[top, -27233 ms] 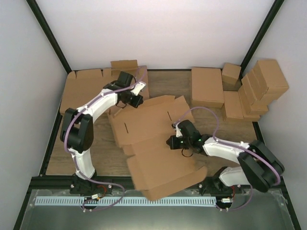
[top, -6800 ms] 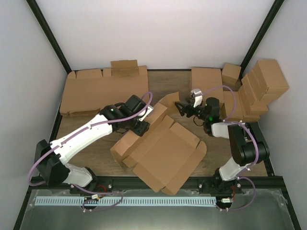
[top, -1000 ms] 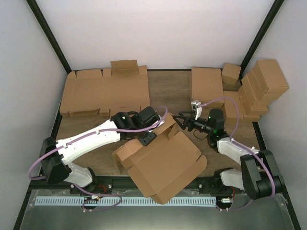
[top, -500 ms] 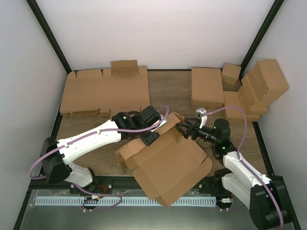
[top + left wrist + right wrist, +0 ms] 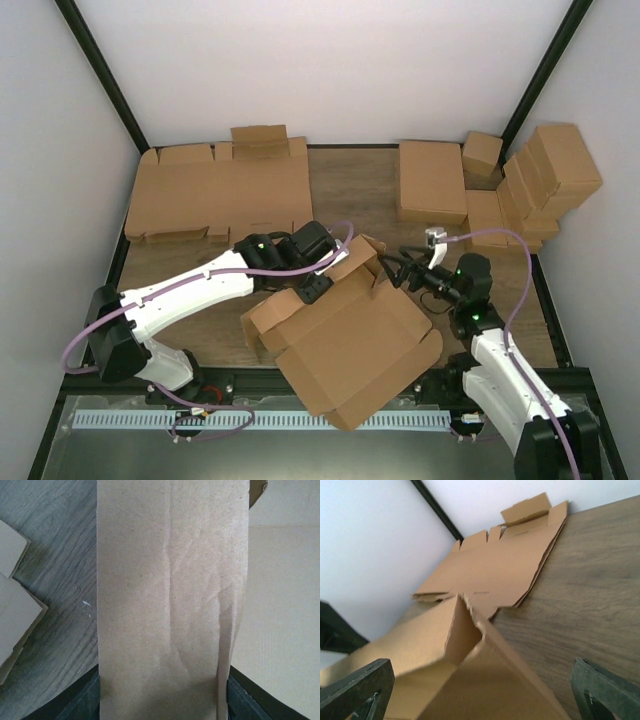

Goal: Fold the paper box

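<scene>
The paper box [image 5: 345,335] lies half folded in the middle of the table, its big panel sloping toward the near edge and its far walls raised. My left gripper [image 5: 318,287] is shut on a raised wall at the box's far side. In the left wrist view that brown wall [image 5: 170,590] fills the gap from one finger [image 5: 82,697] to the other. My right gripper [image 5: 388,272] stands wide open at the box's far right corner. That raised corner [image 5: 467,625] sits between its fingers [image 5: 355,690] without touching them.
A pile of flat cardboard blanks [image 5: 215,190] lies at the back left, also seen in the right wrist view [image 5: 505,565]. A closed flat box [image 5: 432,180] and stacked finished boxes [image 5: 540,185] stand at the back right. Black frame posts rise at both back corners.
My right gripper has opened wider and drawn back toward the right, staying by the box's far right corner. The left gripper keeps its hold; the box has barely shifted.
</scene>
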Robot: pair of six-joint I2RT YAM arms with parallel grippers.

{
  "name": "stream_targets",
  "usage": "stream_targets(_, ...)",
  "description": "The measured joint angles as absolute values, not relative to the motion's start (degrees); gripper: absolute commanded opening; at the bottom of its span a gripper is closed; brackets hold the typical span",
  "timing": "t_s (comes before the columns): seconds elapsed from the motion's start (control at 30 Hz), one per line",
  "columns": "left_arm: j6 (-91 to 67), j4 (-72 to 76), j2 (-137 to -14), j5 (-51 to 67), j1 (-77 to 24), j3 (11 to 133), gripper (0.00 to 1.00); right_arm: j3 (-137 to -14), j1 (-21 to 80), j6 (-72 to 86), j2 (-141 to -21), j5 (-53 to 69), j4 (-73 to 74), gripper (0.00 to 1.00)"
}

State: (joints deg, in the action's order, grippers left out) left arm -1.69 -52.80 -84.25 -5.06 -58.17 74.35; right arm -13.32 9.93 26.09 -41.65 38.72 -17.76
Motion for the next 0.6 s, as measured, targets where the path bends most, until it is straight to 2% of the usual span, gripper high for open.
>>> stream_targets(0.2,-1.7,-52.8,-84.2,-5.1,-58.2,74.3,0.55,-20.0,7.8,27.3,-44.7,33.9,-14.0,0.95)
stream_targets(0.43,-1.7,-52.8,-84.2,-5.0,-58.2,74.3,0.55,-21.6,5.0,28.4,-56.8,29.8,-10.5,0.69)
stream_targets(0.6,-1.7,-52.8,-84.2,-5.0,-58.2,74.3,0.55,-19.8,5.0,26.6,-61.1,33.4,-10.2,0.57)
